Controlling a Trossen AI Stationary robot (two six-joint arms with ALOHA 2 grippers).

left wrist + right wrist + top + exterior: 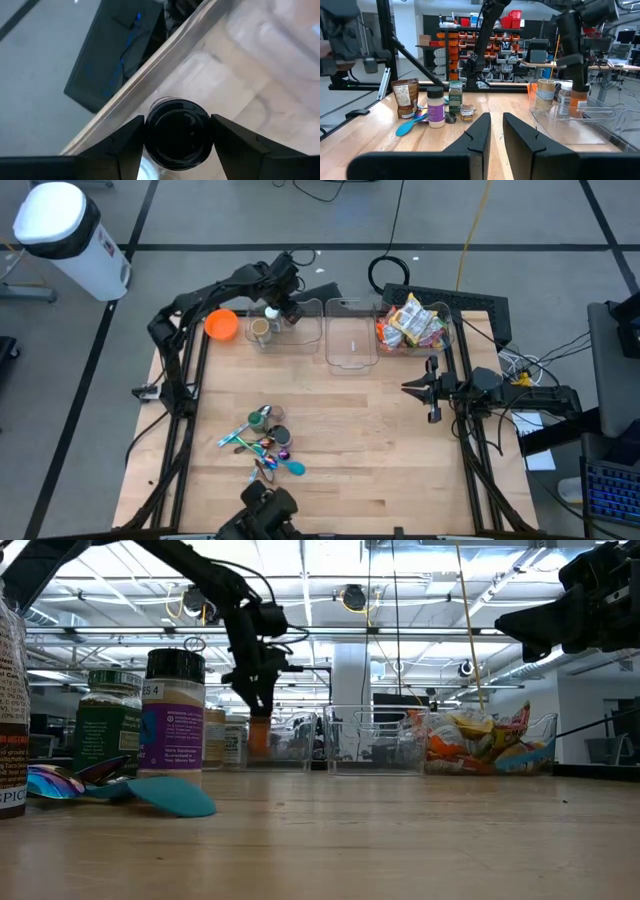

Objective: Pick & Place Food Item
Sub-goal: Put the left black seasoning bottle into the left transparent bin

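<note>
okay, my left gripper (176, 145) is down over the far-left clear bin (300, 330), and the wrist camera shows its two fingers (117, 147) hugging a dark-lidded jar (177, 135), one on each flank of the lid. so it's pinching the jar. whether the jar rests on the bin floor or hangs just off it, i can't tell from here.

from the low camera the jar's orange body (259, 736) hangs straight below the wrist, upright, inside the bin wall. just beside the gripper, toward the table's left edge, sits the orange bowl (222, 324), with another small jar (260, 329) between bowl and gripper.

how it'll handle, my guess: a rigid little spice container, light, smooth and round (so it can twist or slide in a two-finger pinch). the hold is high, across the lid, which is the widest and stiffest part, and that looks sensible to me. i'd keep it vertical and move gently so it doesn't swing or slip.

my right gripper (496, 131) hovers well away over the table's right side, fingers nearly pressed together, holding nothing. the bin of snack packets (415, 323) lies beyond it, the empty middle bin (350, 338) between the two arms. spoons and spice jars (268, 442) sit on the near side, well apart from both grippers.
</note>
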